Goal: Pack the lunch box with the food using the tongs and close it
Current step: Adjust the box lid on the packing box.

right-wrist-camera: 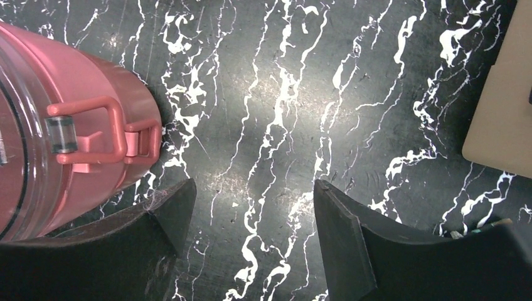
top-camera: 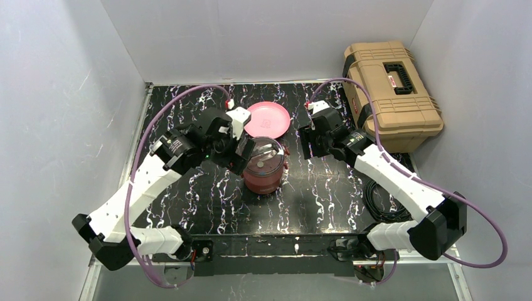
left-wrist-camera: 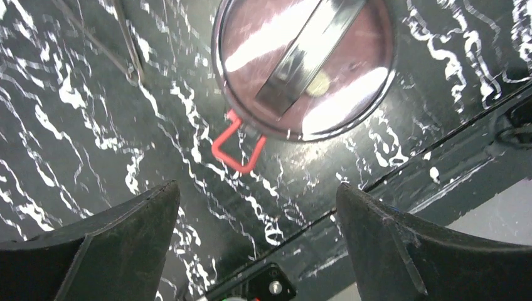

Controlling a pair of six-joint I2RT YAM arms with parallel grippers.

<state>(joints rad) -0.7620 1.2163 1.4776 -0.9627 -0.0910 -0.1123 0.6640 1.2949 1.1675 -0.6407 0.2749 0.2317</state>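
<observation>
The maroon lunch box (top-camera: 263,169) stands mid-table with its top lid on and a dark handle (left-wrist-camera: 307,56) across the lid. A red latch (left-wrist-camera: 238,147) hangs at its side. My left gripper (top-camera: 243,155) hovers beside the box's left rim. It is open (left-wrist-camera: 257,194), with only tabletop between its fingers. My right gripper (top-camera: 307,145) is a little right of the box, also open (right-wrist-camera: 254,194) and empty. The box wall (right-wrist-camera: 63,125) and a latch (right-wrist-camera: 94,132) lie just left of its left finger. The thin tongs (left-wrist-camera: 135,69) lie on the table. The food is out of view.
A flat pink plate (top-camera: 268,119) lies behind the box, with nothing showing on it. A large tan toolbox (top-camera: 392,94) stands at the back right, and its corner (right-wrist-camera: 502,125) shows in the right wrist view. A black cable coil (top-camera: 383,200) lies under the right arm.
</observation>
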